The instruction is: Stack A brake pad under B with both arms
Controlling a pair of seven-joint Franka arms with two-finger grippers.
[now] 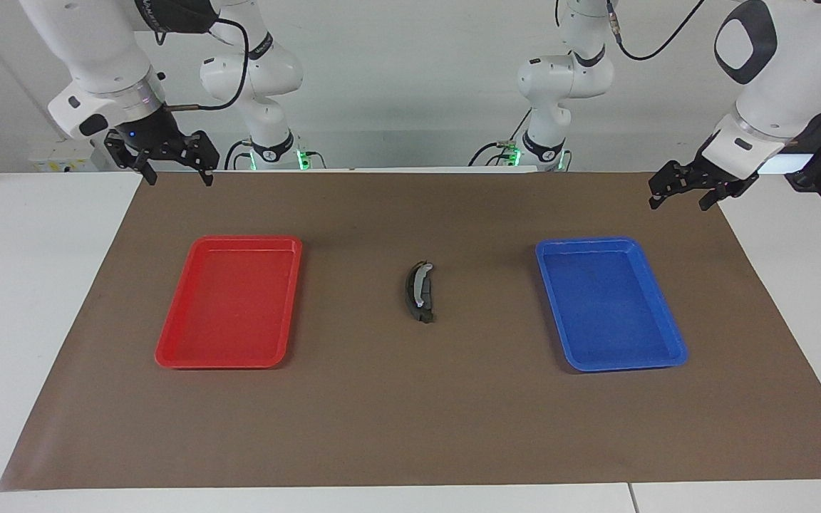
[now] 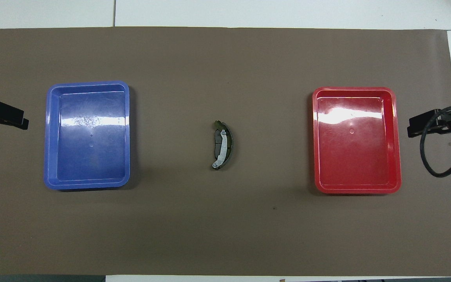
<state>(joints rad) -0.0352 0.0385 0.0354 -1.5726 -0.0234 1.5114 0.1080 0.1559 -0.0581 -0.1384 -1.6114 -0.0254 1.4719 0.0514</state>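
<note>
A brown mat (image 1: pixel 410 427) covers the white table. Midway between the red tray (image 1: pixel 168 353) and blue tray (image 1: pixel 674 353), B (image 1: pixel 419 293) lies atop the A brake pad (image 2: pixel 220 141); stacking looks done. The left gripper (image 1: pixel 683 192) and right gripper (image 1: pixel 161 160) hang empty, fingers apart, at the middle of the mat's short ends.

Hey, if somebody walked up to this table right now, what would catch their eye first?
Two bright trays: the red tray toward the right arm's end of the table, the blue tray toward the left arm's end. Midway between them, on the brown mat, the crescent brake shoe lies on the short brake pad. The left gripper and right gripper hang open, clear of everything.
</note>
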